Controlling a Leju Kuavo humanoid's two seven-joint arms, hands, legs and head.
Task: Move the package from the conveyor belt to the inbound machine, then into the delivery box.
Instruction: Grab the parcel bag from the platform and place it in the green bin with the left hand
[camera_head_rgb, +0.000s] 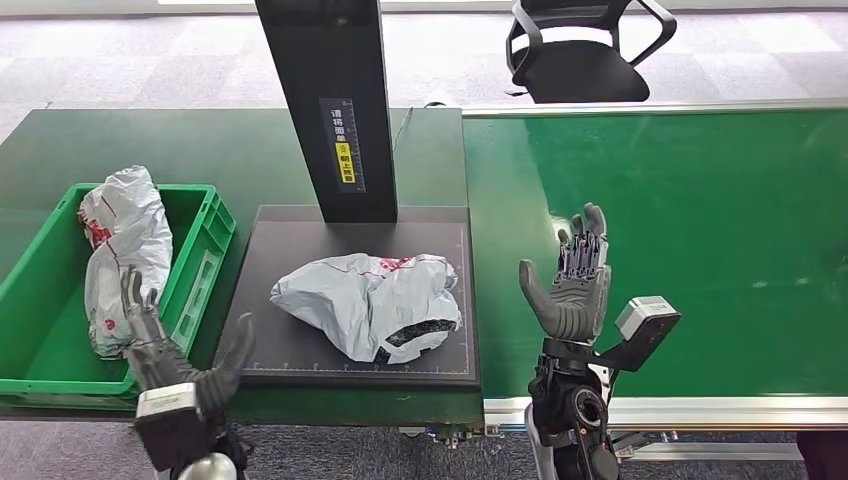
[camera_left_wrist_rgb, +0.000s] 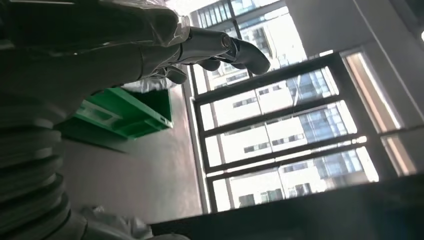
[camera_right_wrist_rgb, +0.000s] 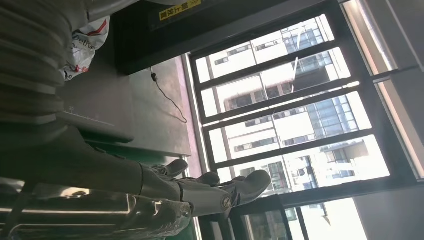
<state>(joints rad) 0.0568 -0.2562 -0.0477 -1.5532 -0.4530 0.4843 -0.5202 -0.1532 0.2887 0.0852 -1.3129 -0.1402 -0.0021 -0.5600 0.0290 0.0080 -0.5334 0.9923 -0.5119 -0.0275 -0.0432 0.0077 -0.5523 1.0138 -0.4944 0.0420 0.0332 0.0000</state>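
Left hand (camera_head_rgb: 180, 365) — beside green bin (camera_head_rgb: 40, 300).

The package (camera_head_rgb: 372, 302) on the scanner plate (camera_head_rgb: 300, 362) was a thin, crinkled plastic bag, pale grey and slightly glossy. The plate looked matt black and smooth. The conveyor belt (camera_head_rgb: 690, 230) had a smooth green surface with a soft sheen, edged by a bright metal rail (camera_head_rgb: 700, 410). The crate (camera_head_rgb: 205, 250) was hard green plastic. Both hands (camera_head_rgb: 570, 285) (camera_head_rgb: 160, 345) looked like dark matt plastic.
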